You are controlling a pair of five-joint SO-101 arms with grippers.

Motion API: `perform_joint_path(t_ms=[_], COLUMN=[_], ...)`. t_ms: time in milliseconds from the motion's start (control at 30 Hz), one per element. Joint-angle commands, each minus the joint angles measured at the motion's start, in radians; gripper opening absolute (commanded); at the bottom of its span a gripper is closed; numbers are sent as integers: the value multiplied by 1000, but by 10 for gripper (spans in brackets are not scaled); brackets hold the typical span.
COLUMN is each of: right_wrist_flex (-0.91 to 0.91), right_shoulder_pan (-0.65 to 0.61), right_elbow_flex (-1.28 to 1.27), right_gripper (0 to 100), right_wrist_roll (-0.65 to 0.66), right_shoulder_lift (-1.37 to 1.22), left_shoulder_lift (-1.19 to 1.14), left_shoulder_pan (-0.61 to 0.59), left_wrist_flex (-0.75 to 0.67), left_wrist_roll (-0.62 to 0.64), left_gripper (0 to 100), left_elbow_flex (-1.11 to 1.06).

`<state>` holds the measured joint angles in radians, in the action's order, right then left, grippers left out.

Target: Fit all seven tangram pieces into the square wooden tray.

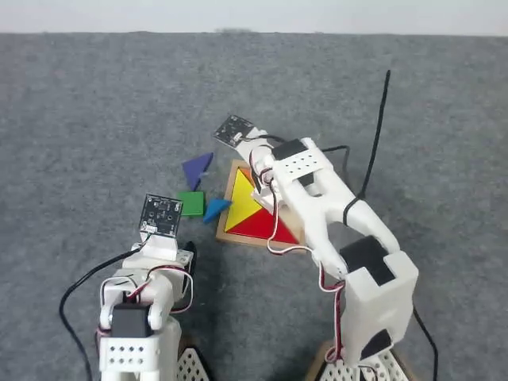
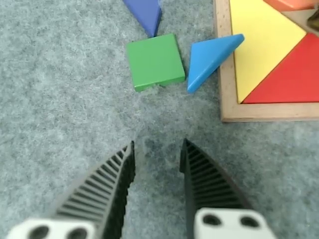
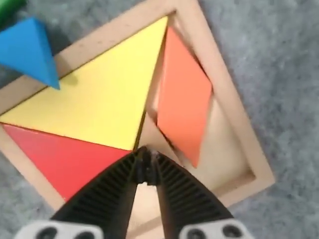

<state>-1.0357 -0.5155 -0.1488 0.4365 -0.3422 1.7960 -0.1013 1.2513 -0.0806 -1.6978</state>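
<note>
The high camera looks steeply down over the grey tabletop point(image 1: 95, 103) from behind the arms' bases. The left wrist camera peers past the left claw point(image 2: 158, 145), low over the tabletop beside the wooden tray point(image 2: 227, 99). The right wrist camera hangs close above that tray, behind the right claw point(image 3: 147, 154). All three share the yellow triangle point(image 3: 94, 99) and blue triangle point(image 2: 209, 57).

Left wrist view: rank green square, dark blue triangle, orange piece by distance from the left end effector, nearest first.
From the left end effector:
1. green square: outside the wooden tray, straight ahead.
2. dark blue triangle: also outside, just beyond the square.
3. orange piece: inside the tray, past the yellow triangle.
</note>
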Motion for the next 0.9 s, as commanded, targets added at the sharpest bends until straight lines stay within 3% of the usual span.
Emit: perform_joint_path(t_ms=[0,200,467,600,700,867], right_wrist_flex=[16,18,-91,-148,-151,-62], right_shoulder_pan=[-8,-10,50,166,326,549], right_elbow_flex=[41,46,-129,-377,-615,-931], right_gripper=[9,9,9,12,13,17], right_wrist_roll=[-17,-71,-224,-230,-229,-143], right_shoulder_lift=[-7,130,674,1010,1210,1377], left_shoulder_lift=[17,17,17,15,15,17], left_shoulder_pan=[-2,-2,-2,8,69,60], left_wrist_flex=[5,5,5,5,5,-3], left_wrist_roll=[-3,-3,-3,0,0,-28], left_gripper=[148,148,148,148,148,148], left_elbow_flex=[16,16,16,16,16,15])
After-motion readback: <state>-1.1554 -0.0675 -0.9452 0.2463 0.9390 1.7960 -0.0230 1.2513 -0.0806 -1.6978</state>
